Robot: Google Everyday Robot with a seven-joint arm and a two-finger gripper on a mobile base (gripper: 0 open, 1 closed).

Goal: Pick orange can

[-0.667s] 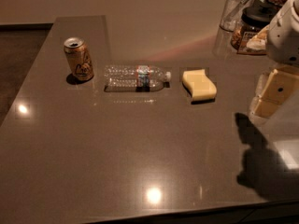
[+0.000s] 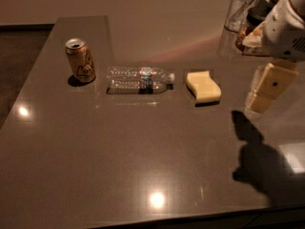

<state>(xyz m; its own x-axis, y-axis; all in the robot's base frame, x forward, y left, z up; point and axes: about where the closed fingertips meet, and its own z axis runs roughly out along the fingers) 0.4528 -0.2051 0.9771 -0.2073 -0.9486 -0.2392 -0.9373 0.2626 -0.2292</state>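
Although the gripper (image 2: 265, 88) hung above the right side of the bench (image 2: 119, 166), well apart from the orange can (image 2: 81, 61), only a pale jointed part of it showed beneath the white arm housing (image 2: 288, 30), which the frame edge cut off. Whether it was open or closed could not be told. The orange can stood upright near the bench's far left, logo toward the camera. Near it to the right lay a clear plastic bottle (image 2: 139, 78) on its side, cap toward a yellow sponge (image 2: 203, 86). A glass (image 2: 242, 9) stood to the left of the arm, with a dark item beside it too obscured to name.
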